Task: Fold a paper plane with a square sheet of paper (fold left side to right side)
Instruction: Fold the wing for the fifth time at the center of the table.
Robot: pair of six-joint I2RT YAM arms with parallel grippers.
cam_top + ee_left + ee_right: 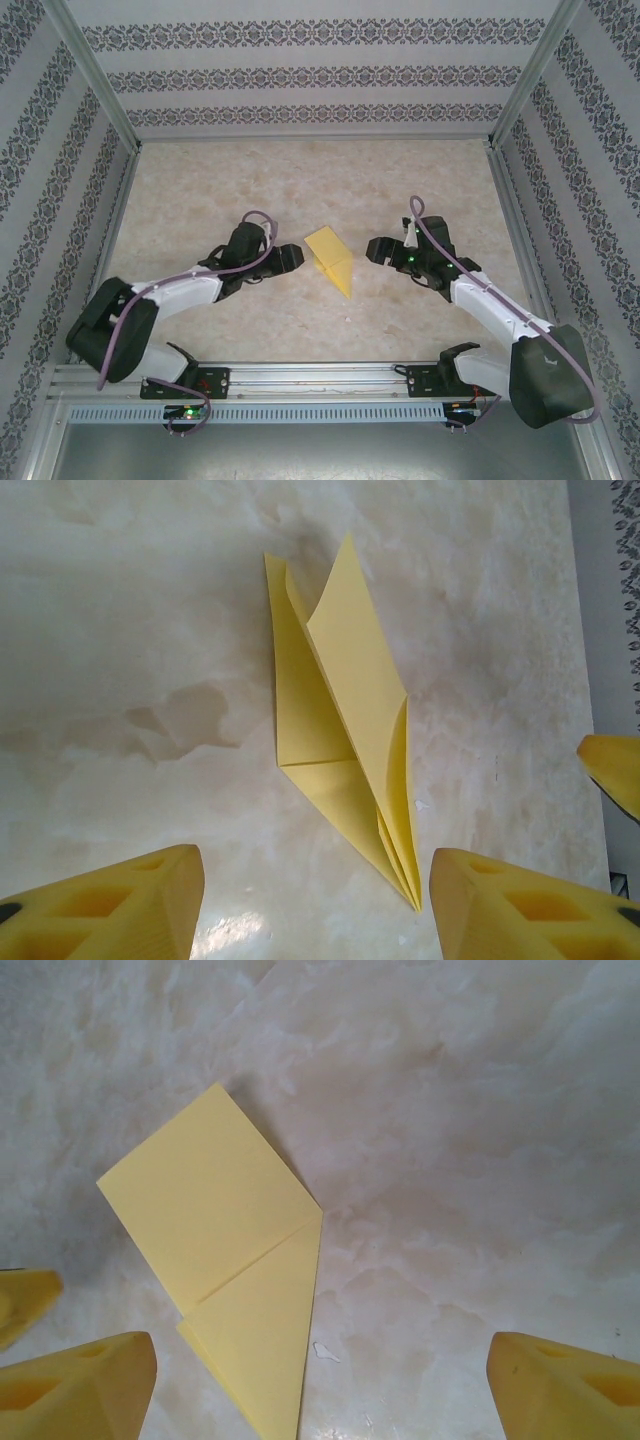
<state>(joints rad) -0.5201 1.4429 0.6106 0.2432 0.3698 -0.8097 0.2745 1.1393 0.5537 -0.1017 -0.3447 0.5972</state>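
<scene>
Lying between open left claw (297, 258) and right claw (371, 249): paper plane (334, 262).

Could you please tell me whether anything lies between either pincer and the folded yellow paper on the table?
Nothing visible does. The folded yellow paper lies on the table between the left pincer and the right pincer. Both are open and apart from it, with just tabletop in the gaps.
</scene>
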